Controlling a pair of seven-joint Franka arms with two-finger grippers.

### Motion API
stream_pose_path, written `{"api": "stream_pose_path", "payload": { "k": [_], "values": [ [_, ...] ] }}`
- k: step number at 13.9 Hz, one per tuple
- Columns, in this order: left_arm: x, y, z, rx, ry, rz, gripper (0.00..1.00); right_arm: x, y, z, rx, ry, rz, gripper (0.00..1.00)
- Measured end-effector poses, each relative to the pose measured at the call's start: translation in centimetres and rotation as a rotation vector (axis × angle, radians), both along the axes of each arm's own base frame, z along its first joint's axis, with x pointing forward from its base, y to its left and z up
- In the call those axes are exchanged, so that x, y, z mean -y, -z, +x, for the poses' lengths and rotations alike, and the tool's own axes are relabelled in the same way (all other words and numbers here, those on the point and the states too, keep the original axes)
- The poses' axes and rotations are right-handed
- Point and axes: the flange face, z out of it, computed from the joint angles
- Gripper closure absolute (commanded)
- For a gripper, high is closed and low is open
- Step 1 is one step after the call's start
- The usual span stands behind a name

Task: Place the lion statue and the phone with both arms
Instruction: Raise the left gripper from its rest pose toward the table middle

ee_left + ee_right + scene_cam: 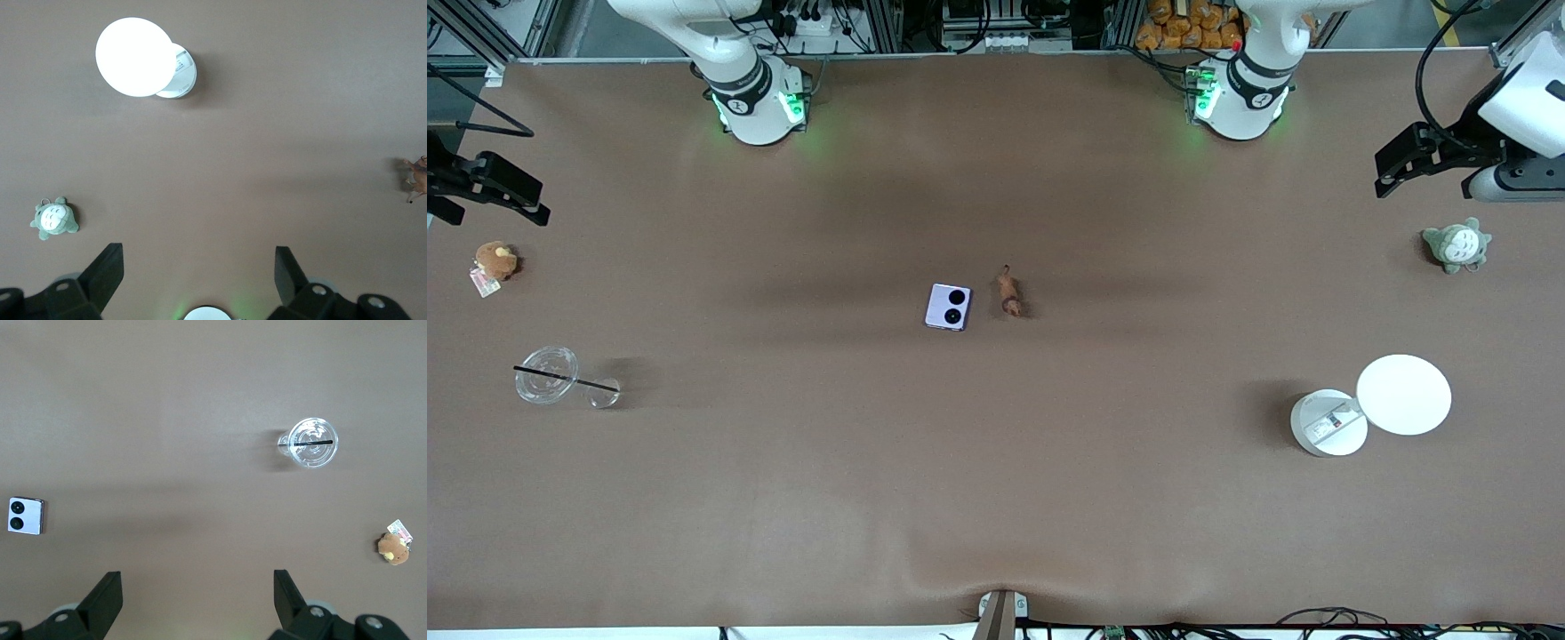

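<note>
The phone [948, 307], a lavender square with two black camera circles, lies flat at the middle of the table and also shows in the right wrist view [25, 515]. Beside it, toward the left arm's end, lies the small reddish-brown lion statue [1009, 293], seen too at the edge of the left wrist view [417, 179]. My left gripper [1423, 182] [199, 260] hangs open and empty over the left arm's end of the table. My right gripper [494, 209] [197, 583] hangs open and empty over the right arm's end. Both are well away from the two objects.
A grey-green plush [1456, 245] sits at the left arm's end, with a white round container [1329, 423] and its white lid [1403, 394] nearer the camera. At the right arm's end are a brown plush with a tag [495, 260] and a clear cup with a straw [547, 375].
</note>
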Motion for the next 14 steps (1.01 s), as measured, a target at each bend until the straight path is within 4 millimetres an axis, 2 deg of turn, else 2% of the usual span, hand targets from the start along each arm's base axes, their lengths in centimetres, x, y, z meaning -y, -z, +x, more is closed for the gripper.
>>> {"api": "stream_pose_path", "payload": {
  "k": [7,14],
  "values": [
    [-0.2,0.3,0.3,-0.005,-0.004,-0.001,0.0,0.0,0.0,0.0,-0.001,0.0,0.002,0.0],
    [0.1,3.1,2.0,-0.058,0.004,-0.004,0.0,0.0,0.1,0.1,-0.003,0.002,0.018,0.0]
  ]
}}
